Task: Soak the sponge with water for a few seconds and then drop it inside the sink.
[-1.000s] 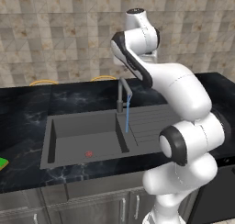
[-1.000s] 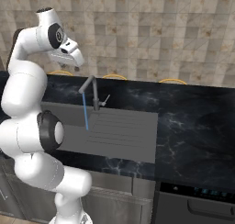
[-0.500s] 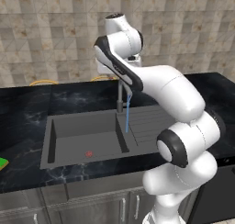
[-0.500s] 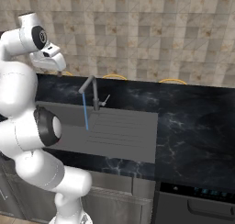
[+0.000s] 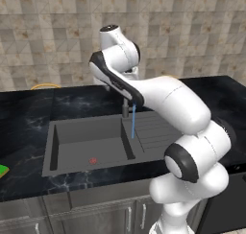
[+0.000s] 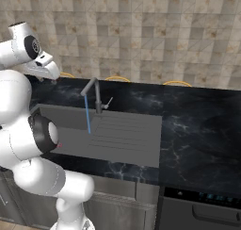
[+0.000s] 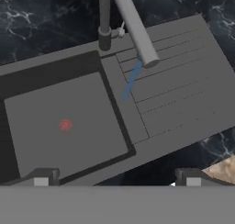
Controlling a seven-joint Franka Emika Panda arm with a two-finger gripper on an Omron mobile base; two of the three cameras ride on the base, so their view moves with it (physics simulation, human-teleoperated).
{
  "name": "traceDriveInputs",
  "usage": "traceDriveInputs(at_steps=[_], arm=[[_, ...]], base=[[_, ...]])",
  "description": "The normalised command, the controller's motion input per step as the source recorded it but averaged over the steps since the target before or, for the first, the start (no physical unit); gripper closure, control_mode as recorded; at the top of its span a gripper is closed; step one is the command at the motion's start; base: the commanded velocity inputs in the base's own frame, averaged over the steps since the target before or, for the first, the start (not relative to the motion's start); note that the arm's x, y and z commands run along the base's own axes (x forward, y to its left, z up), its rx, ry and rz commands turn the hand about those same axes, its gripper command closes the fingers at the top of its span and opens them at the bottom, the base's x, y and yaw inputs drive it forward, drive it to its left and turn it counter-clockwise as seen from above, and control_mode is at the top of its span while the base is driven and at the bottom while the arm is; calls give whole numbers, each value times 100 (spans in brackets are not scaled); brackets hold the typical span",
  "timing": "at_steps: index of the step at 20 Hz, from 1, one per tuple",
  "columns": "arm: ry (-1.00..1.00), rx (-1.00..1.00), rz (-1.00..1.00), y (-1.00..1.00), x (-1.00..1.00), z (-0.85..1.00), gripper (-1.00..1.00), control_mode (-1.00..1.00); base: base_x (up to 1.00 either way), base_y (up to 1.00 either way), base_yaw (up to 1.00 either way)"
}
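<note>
My gripper (image 7: 117,179) is open with nothing between its fingertips (image 7: 41,178). It hangs high over the sink (image 7: 55,140) and looks down on the basin with its red spot (image 7: 65,125) and on the ribbed drainboard (image 7: 183,99). The water (image 7: 131,83) runs as a thin blue stream from the tap's spout (image 7: 135,30) and lands near the edge between basin and drainboard. From the left base the sink (image 5: 72,132) and the water (image 5: 133,122) show beyond the arm. The sponge (image 5: 2,171), green, lies on the counter left of the sink, cut by the frame edge.
Black marbled countertop (image 6: 197,125) surrounds the sink (image 6: 122,139). Yellow curved tops of what look like chairs show behind the counter's far edge. A dark appliance front (image 6: 202,208) sits below the counter on the right, beside grey cabinet doors (image 5: 96,214).
The arm has swung left, carrying the hand away from above the tap toward the sink's left side. The gripper stays open. The water keeps running.
</note>
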Motion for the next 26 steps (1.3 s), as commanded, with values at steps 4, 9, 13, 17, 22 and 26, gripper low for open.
traceDriveInputs(at_steps=[4, 9, 13, 17, 22, 26], arm=[[-11, 0, 0, 8, 24, -48, -100, -100], [-2, 1, 0, 13, 15, -40, -100, -100], [0, 9, 0, 34, 0, -7, -100, -100], [9, 15, 1, 41, 0, 0, -100, -100], [14, 15, 1, 39, 0, 0, -100, -100], [13, 7, 0, 49, 0, -13, -100, -100]], base=[[0, 0, 0], [0, 0, 0], [0, 0, 0], [0, 0, 0], [0, 0, 0], [0, 0, 0]])
